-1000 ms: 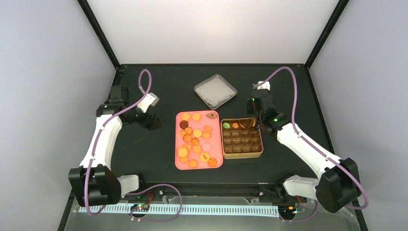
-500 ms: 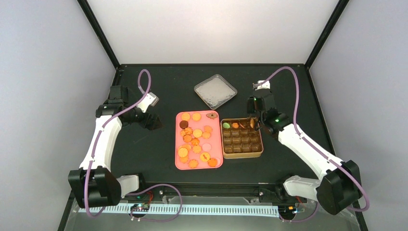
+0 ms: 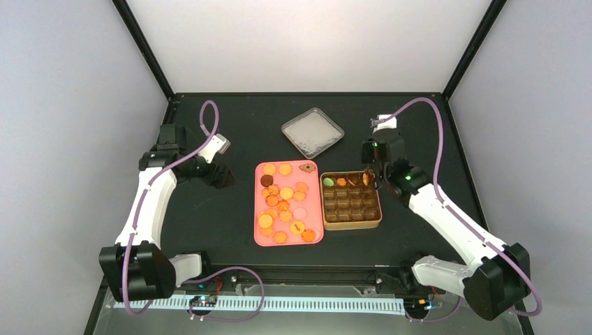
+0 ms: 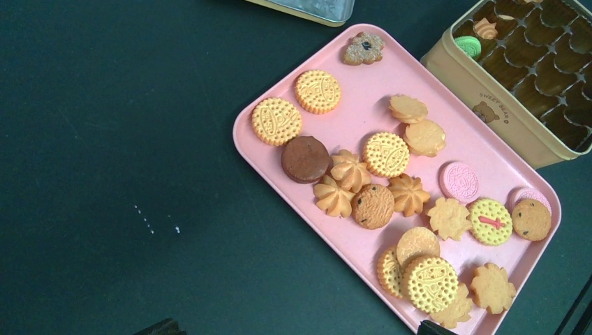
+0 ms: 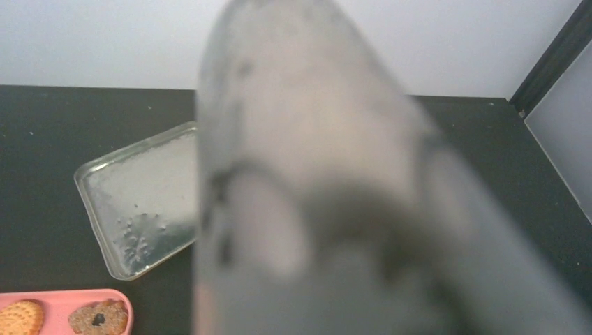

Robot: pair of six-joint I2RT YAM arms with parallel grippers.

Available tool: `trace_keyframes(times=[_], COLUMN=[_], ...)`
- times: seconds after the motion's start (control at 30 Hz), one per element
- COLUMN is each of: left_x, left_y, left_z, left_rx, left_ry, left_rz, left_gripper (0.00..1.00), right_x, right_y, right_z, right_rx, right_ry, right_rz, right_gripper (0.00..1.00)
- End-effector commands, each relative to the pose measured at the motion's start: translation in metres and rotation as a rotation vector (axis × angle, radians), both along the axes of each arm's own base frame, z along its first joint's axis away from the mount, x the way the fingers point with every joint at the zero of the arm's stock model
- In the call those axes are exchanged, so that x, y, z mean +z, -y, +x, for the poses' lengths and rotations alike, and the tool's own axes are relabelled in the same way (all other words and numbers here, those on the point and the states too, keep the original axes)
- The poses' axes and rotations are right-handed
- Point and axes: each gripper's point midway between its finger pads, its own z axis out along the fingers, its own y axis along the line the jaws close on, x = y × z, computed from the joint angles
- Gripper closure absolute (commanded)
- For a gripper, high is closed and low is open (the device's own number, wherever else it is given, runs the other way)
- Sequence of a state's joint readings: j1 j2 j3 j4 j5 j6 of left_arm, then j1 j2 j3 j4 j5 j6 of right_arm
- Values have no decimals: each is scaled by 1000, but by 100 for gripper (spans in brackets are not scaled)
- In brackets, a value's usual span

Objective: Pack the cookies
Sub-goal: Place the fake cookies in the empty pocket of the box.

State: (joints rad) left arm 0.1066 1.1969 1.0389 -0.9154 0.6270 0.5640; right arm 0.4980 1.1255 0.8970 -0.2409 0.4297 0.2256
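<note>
Nearest me, the cookies (image 4: pixel 385 154) lie loose on the pink tray (image 4: pixel 356 94). It sits in the middle of the bench (image 3: pixel 209 230) with its long side running away from me. The cookies are mostly golden, with a few brown and pink ones, and some overlap at the tray's near end.

Just beside the tray's right edge stands the tin (image 4: pixel 502 129), with nearly all its cells bare. Only its far row holds anything: a green cookie (image 3: pixel 328 182) in the cell closest to the tray and at least one orange one beside it.

My left tool (image 3: pixel 225 179) hovers just left of the tray's far corner, fingers wide apart and gripping nothing. I judge it the nearer arm for a pick, since the cookies lie to its right with nothing between.

My right tool (image 3: pixel 372 179) hangs over the tin's far row, on the side away from the tray. Its wrist view is blurred out, so I cannot tell whether it grips anything.

Beyond the tray's far end lies the lid (image 3: pixel 312 132), well out of the way.
</note>
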Motion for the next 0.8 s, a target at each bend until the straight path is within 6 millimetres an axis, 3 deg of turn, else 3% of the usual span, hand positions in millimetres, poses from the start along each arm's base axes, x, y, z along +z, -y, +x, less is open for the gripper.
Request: trace_keyframes(times=[0.0, 0.17, 0.4, 0.77], left_x=[8, 8, 9, 12], left_y=[-4, -4, -5, -5], left_z=[0, 0, 1, 1], left_rx=[16, 16, 15, 15], left_ry=[31, 32, 35, 45], left_rz=[10, 17, 22, 27], left_gripper=[11, 11, 11, 11], right_x=[-4, -23, -12, -9], right_y=[5, 5, 32, 20], right_z=[5, 6, 4, 2], right_rx=[-43, -59, -208, -153], right_ry=[-16, -55, -47, -61], right_rz=[-13, -7, -52, -9], right_gripper=[76, 76, 77, 77])
